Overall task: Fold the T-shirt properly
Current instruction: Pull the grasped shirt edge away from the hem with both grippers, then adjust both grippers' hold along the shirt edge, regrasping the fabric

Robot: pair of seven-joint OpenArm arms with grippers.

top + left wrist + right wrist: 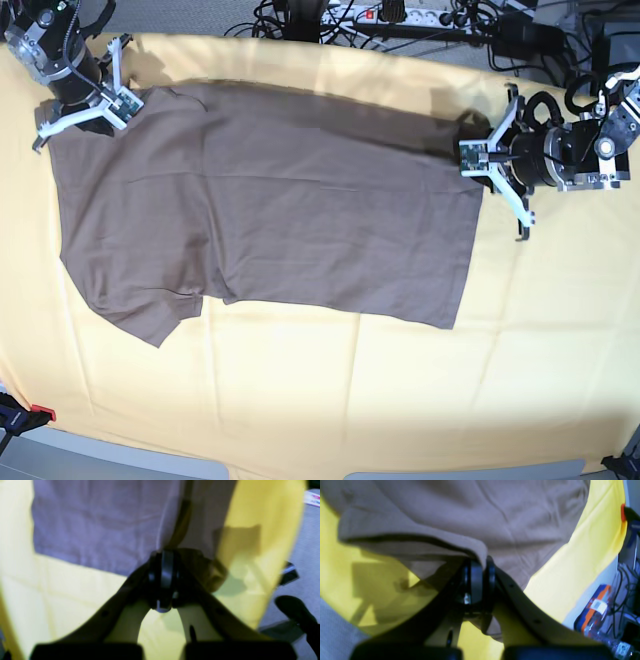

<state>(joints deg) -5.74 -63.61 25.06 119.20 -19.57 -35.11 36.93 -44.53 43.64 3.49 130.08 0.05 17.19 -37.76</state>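
Both pincers are clamped on the far edge of the T-shirt (270,210), which is held up above the yellow cloth (400,400). The right gripper (482,580) has its pads pressed together over a raised fold of taupe fabric at the shoulder corner; from it the shirt spreads away across the cloth, with one sleeve (150,315) lying at the near side. The left gripper (163,580) appears narrowed to a pinch at the hem corner, though blur in its wrist view leaves the cloth between the pads hard to make out; the body of the shirt stretches away beyond its tips. Judged from the overhead view, the far long side is still in the air, partway through being turned in, leaving a shadowed edge between the two grippers. The near sleeve, the near side and the crosswise folds appear not yet done.
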